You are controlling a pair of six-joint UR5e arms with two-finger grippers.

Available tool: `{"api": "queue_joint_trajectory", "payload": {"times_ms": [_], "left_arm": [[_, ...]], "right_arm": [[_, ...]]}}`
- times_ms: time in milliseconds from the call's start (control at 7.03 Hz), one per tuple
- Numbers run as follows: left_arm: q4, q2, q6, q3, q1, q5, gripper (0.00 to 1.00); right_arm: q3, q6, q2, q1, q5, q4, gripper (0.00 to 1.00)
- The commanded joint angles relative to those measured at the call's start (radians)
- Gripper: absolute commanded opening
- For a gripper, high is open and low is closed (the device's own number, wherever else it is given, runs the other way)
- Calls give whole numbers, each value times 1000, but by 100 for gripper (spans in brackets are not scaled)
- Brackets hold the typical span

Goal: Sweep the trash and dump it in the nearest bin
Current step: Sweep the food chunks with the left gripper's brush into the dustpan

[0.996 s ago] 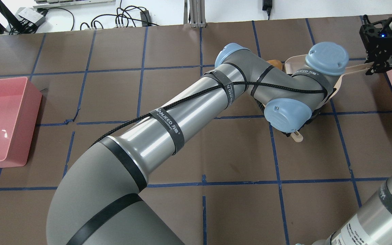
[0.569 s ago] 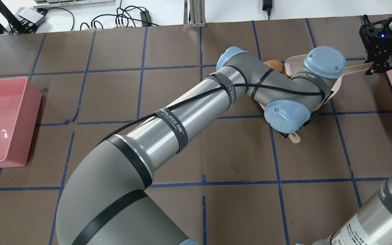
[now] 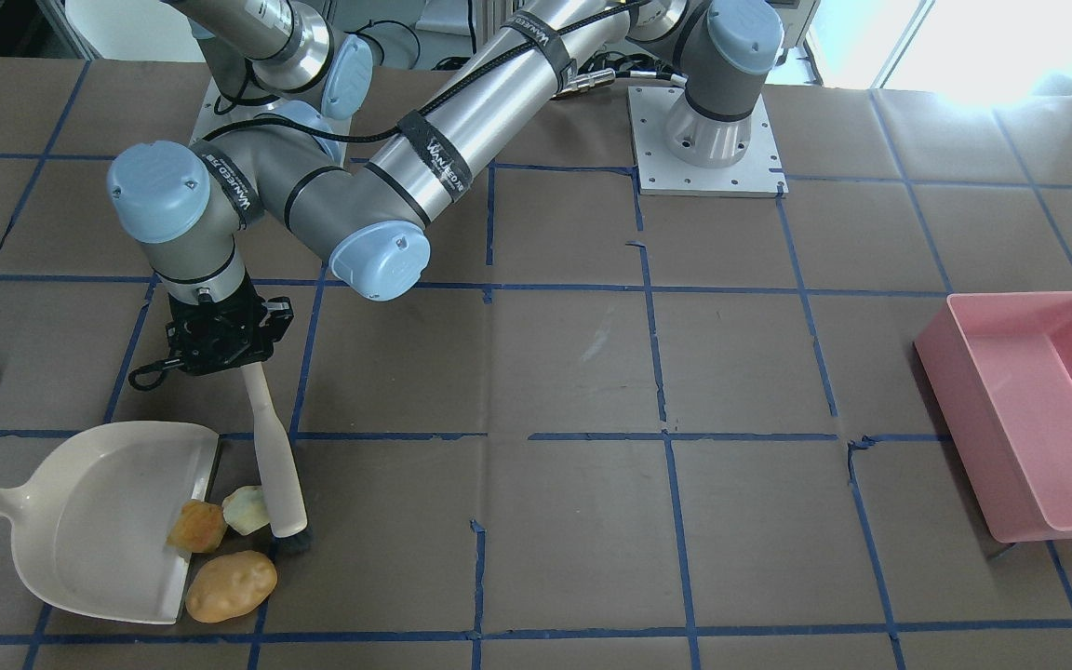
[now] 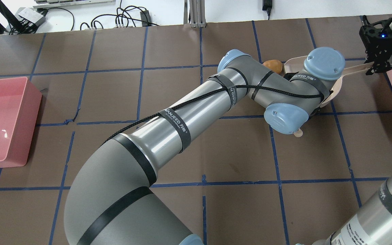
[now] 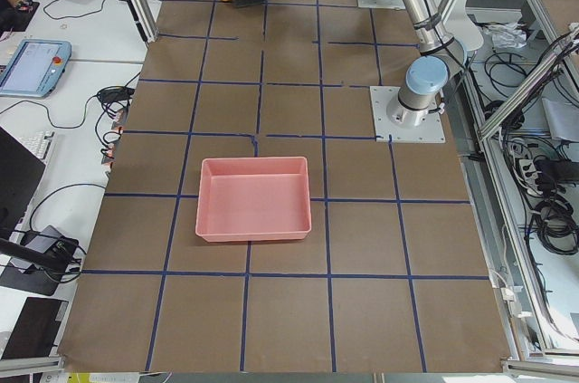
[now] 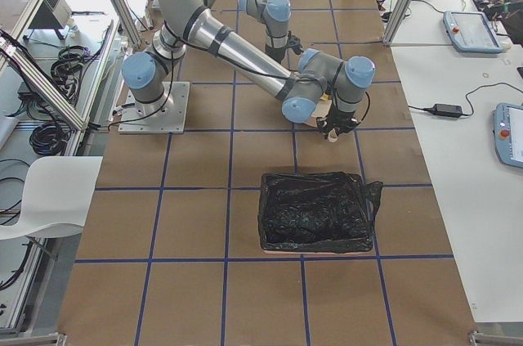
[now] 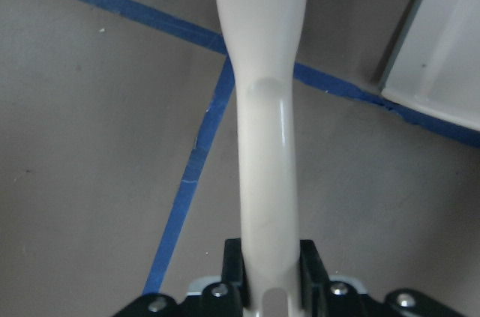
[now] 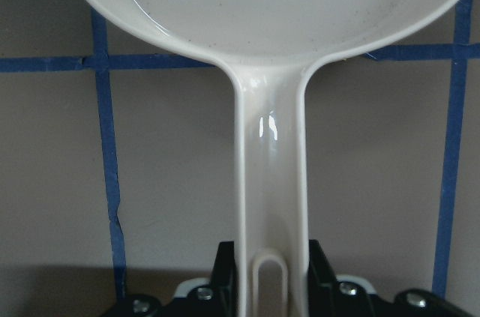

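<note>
Far over on the robot's right side: I see both arms meeting by the dustpan (image 3: 80, 502) on the table (image 3: 592, 372).
Left gripper (image 3: 222, 346): it is clamped tight on the top of the brush (image 3: 268, 437). In the left wrist view I see its fingers (image 7: 234, 261) pressing the handle from both sides.
Brush: it leans down from the left gripper to the table. Its dark bristles rest on the table just beside the dustpan's open mouth.
Right gripper (image 4: 379, 64): it is squeezed shut on the end of the dustpan's handle. In the right wrist view I see a finger on each side of the handle.
Dustpan: it rests on the table with its mouth facing the brush, and the right gripper holds its far end.
Golden chunk (image 3: 196, 526): it sits right on the front edge of the dustpan, about half in.
Pale chunk (image 3: 246, 509): it is on the table just outside the mouth, between the golden chunk and the brush. I cannot tell if it touches them.
Potato (image 3: 231, 586): it lies on the table at the corner of the mouth, against the edge and outside the dustpan.
Black bin (image 6: 315, 176): it has a black bag in it and stands near the two arms, at the robot's right end.
Pink bin (image 3: 1025, 409): it stands well apart from the trash, at the robot's left end.
</note>
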Motion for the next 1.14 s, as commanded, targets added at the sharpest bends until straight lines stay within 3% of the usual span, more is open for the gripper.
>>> {"api": "queue_joint_trajectory", "payload": {"times_ms": [0, 569, 996], "left_arm": [[5, -12, -4, 12, 0, 1, 0], [2, -59, 66, 78, 0, 0, 0], [-3, -89, 221, 123, -14, 29, 0]], "right_arm": [[0, 1, 1, 0, 2, -4, 0], [-2, 10, 3, 0, 2, -7, 0], [-2, 21, 3, 0, 19, -7, 0]]}}
